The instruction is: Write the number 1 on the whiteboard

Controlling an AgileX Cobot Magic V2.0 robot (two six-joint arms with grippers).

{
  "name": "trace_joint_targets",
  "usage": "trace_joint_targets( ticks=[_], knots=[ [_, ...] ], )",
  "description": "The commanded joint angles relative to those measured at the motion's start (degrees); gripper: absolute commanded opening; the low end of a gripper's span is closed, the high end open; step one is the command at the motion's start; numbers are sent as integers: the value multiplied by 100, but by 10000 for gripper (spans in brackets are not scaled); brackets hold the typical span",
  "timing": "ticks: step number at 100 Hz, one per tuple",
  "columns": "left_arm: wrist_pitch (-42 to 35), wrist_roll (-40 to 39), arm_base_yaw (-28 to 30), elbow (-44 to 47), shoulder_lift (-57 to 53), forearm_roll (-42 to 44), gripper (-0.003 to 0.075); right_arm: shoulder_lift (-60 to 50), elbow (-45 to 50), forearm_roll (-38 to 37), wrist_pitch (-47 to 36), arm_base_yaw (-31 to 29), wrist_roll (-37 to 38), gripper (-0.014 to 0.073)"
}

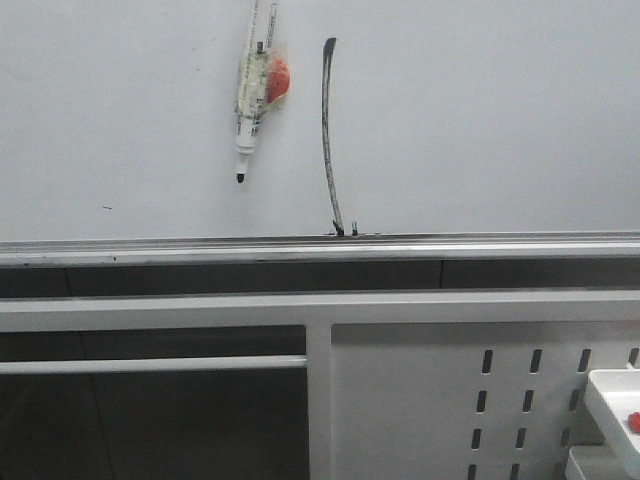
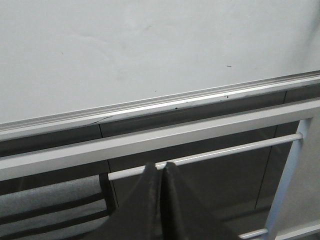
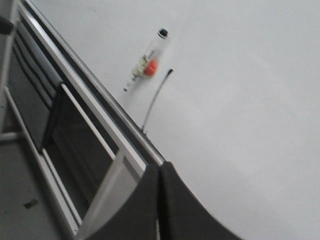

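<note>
The number 1 point(image 1: 327, 140) was seen as a long, slightly curved black stroke on the whiteboard point(image 1: 480, 110), thicker at its top and reaching down to the silver rail point(image 1: 200, 248). Just beside it, on the left in the front view, a marker point(image 1: 250, 95) with a red patch was fixed to the board, tip down. The left claw point(image 2: 161, 172) was closed on nothing below the rail. The right claw point(image 3: 159, 175) was likewise pressed together and empty, well apart from the stroke.
</note>
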Motion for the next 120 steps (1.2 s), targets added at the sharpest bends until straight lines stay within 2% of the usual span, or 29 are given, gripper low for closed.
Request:
trace_joint_targets(
  ticks=[1, 12, 19, 37, 51, 83, 120],
  knots=[
    [-297, -54, 14, 192, -114, -91, -20, 106, 150, -547, -489, -176, 504, -69],
    [-297, -54, 14, 192, -114, -91, -20, 106, 638, -536, -1112, -727, 1966, -69],
    [-297, -54, 14, 192, -114, -91, -20, 106, 1056, -491, -1627, -1225, 2396, -69],
    [-297, -54, 14, 192, -114, -91, -20, 106, 2328, 482, -3041, -2677, 2380, -69],
    [-297, -54, 14, 192, -114, -91, -20, 105, 3110, 789, -4233, -3436, 2098, -69],
    [-310, -54, 14, 192, -114, -91, -20, -111, 3097, 872, -2847, -3606, 2098, -69],
    [-310, -54, 14, 192, -114, -91, -20, -111, 3097, 872, -2898, -3606, 2098, -69]
  ],
)
